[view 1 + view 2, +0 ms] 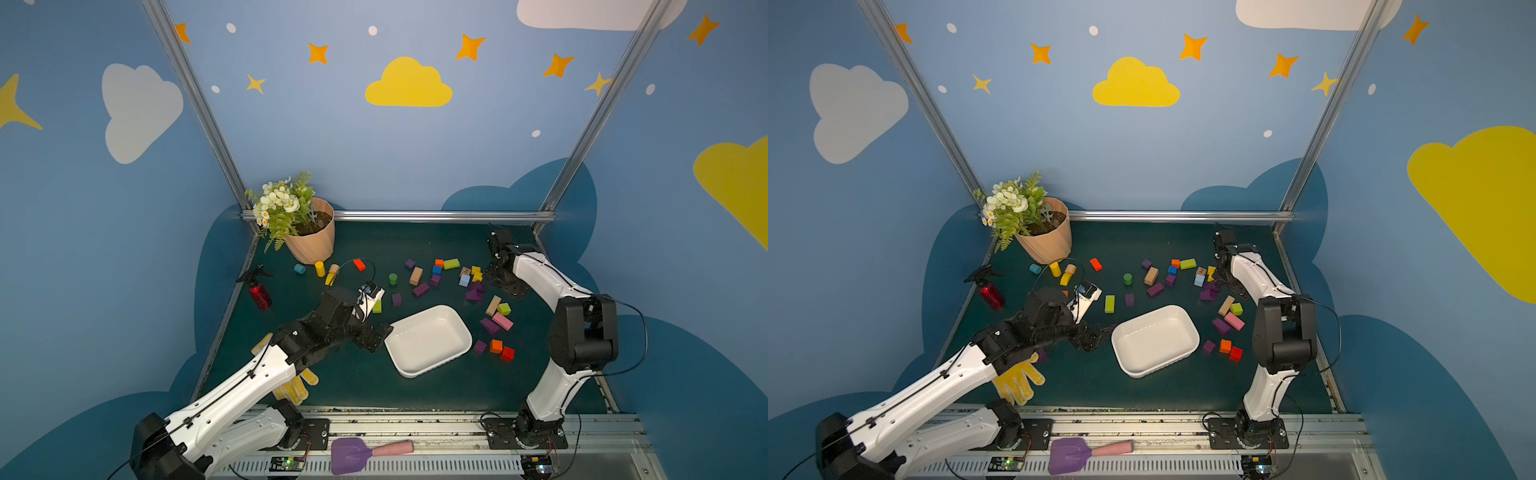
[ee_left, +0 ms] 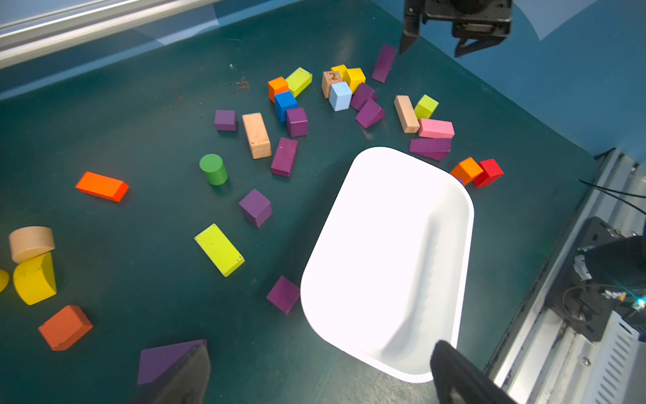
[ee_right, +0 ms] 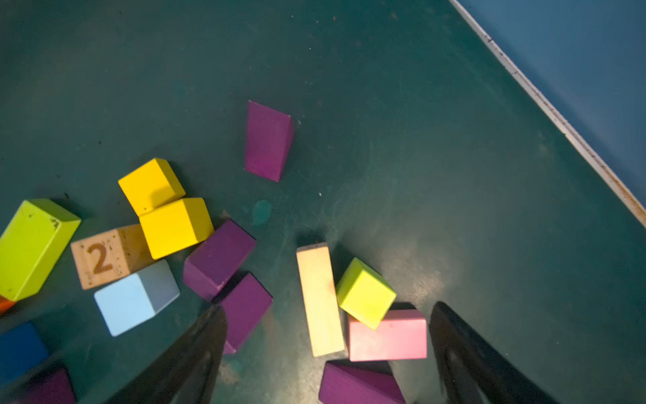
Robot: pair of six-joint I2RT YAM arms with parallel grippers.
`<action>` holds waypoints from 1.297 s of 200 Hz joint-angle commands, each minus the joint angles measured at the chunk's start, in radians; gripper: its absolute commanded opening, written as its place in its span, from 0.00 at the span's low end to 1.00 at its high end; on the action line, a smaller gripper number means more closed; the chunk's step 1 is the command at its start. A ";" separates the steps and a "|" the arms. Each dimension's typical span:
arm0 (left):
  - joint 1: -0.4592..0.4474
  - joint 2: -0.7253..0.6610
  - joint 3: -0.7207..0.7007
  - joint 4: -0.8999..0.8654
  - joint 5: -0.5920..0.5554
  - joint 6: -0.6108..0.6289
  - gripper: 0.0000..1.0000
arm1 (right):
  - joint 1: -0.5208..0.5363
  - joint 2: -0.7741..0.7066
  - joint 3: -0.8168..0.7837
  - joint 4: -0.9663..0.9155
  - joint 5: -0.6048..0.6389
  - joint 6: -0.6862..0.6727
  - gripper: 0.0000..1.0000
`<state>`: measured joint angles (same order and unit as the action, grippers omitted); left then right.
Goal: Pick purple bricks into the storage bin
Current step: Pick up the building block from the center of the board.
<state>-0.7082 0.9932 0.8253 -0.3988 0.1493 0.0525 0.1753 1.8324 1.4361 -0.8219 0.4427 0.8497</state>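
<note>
Jaws both apart, empty; left wrist view shows purple brick (image 2: pixel 283 295) just beside storage bin (image 2: pixel 468 217), obscured from above.

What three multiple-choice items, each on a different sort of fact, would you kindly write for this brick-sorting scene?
1. The flowerpot stands: A at the front edge; B in the far corner on the robot's left; C mid-table.
2. The storage bin holds: A nothing; B two bricks; C five bricks.
3. The right end effector is: A shut on a purple brick; B shut on a pink block; C open.
Answers: B, it sits far back on the left; A, the bin's white floor is bare; C, its fingers stand wide apart, gripping nothing.
</note>
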 commanded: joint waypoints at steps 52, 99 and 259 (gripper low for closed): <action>-0.003 -0.002 -0.010 0.024 -0.002 0.031 1.00 | -0.052 0.124 0.117 -0.017 -0.057 0.017 0.91; -0.006 0.005 -0.014 0.027 -0.011 0.033 1.00 | -0.088 0.174 0.162 -0.018 -0.071 0.020 0.91; -0.005 0.047 -0.018 0.051 0.014 0.037 1.00 | -0.124 0.432 0.388 -0.039 -0.108 0.083 0.76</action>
<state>-0.7097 1.0348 0.8196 -0.3668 0.1501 0.0750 0.0628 2.2406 1.8038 -0.8421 0.3473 0.9031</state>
